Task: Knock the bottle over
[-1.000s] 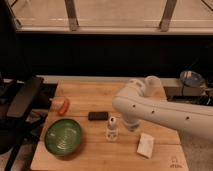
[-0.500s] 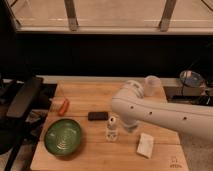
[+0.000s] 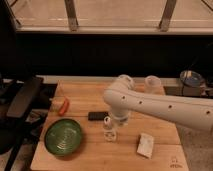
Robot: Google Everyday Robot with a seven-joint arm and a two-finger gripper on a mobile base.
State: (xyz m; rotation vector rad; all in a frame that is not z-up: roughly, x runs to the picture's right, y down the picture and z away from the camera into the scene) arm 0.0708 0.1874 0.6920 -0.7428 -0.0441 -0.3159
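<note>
The small white-capped bottle (image 3: 109,128) is tipping to the left mid-bench, at three o'clock from the green bowl (image 3: 63,136), and the gripper (image 3: 117,120) hangs just above it toward one o'clock, touching or nearly so.

our white arm (image 3: 160,102) reaches in from the right, elbow bent, gripper (image 3: 116,121) pointing down low over the bench (image 3: 90,155)
</note>
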